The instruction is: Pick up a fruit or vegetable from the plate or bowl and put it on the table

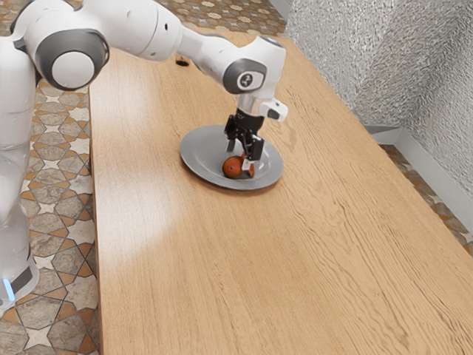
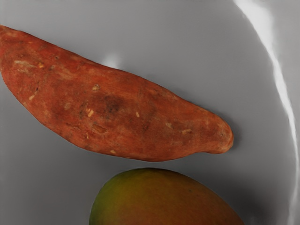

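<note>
- Wrist view, closest to the hand: a mango (image 2: pixel 164 201), green at one end and warming to orange-red, lies on smooth grey metal-like ware, partly cut off by the view's edge.
- Just beside it, with a narrow strip of grey between them, a sweet potato (image 2: pixel 112 108) lies on its side, rusty red with pale scars, one end tapering to a blunt tip.
- Both belong to the grey plate (image 1: pixel 199 159), whose raised rim catches a curved white gleam; the mango and the sweet potato are on it, inside the rim.
- Exterior view: the black gripper (image 1: pixel 239 154) is low over the plate, pointing down, its jaws spread wide with a clear gap between the fingertips. One finger comes down in front of the sweet potato; whether it touches I cannot tell.
- Beneath the plate runs a long wooden table (image 1: pixel 170 288), light honey brown, its wavy grain most marked toward the exterior view's right, with a soft pale sheen toward the exterior view's left.
- Farther along the tabletop, under the white arm (image 1: pixel 133 29), sits a small dark round thing (image 1: pixel 182 62), too small to name.
- Past the table's edges, the patterned tile floor (image 1: pixel 52 288) shows stars and many-sided pieces in grey, cream and rust.
- Beyond the table stands a rough, mottled grey wall (image 1: pixel 362 59), with a smooth pale skirting board (image 1: pixel 436 174) along its foot.
</note>
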Controlling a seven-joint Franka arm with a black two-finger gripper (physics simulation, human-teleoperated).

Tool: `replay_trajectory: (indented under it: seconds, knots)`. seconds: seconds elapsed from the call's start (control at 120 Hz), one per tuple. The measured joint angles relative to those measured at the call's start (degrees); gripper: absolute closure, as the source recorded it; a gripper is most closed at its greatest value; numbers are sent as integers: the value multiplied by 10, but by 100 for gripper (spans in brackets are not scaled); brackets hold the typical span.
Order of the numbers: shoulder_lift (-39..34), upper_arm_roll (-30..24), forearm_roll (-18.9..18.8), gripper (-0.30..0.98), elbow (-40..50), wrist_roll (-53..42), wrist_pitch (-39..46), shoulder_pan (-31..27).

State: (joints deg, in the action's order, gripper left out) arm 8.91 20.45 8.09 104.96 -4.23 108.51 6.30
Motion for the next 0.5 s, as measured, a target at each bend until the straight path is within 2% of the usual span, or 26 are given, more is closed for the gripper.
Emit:
replay_trajectory:
  seconds: [0.425, 0.5]
  knots:
    - [6, 13, 17, 0, 7, -1, 3, 0]
    - [9, 13, 21, 5, 8, -1, 4, 0]
